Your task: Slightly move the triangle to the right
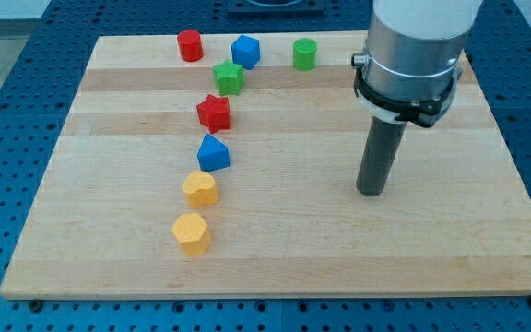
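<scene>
The blue triangle block lies left of the board's middle, between a red star above it and a yellow heart-like block below it. My tip rests on the wooden board well to the view's right of the triangle, apart from every block. The rod hangs from the arm's grey cylinder at the view's top right.
A yellow hexagon lies below the yellow heart. Along the top stand a red cylinder, a blue pentagon-like block, a green star and a green cylinder. A blue perforated table surrounds the board.
</scene>
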Robot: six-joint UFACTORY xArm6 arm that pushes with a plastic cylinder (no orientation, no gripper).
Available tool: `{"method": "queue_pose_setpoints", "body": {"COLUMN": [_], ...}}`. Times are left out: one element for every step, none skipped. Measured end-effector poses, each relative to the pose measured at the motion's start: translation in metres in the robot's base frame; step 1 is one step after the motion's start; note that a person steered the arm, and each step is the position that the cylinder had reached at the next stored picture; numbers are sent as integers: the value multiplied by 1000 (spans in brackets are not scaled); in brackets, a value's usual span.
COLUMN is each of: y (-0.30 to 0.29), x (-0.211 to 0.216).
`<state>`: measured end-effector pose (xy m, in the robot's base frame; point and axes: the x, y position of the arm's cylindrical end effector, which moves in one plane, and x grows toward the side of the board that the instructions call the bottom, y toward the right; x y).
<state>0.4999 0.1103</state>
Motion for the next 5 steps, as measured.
{"method": "queue_pose_setpoints", "body": {"y": [0, 0, 0, -1, -1], "x": [1, 1, 1, 1, -10]}}
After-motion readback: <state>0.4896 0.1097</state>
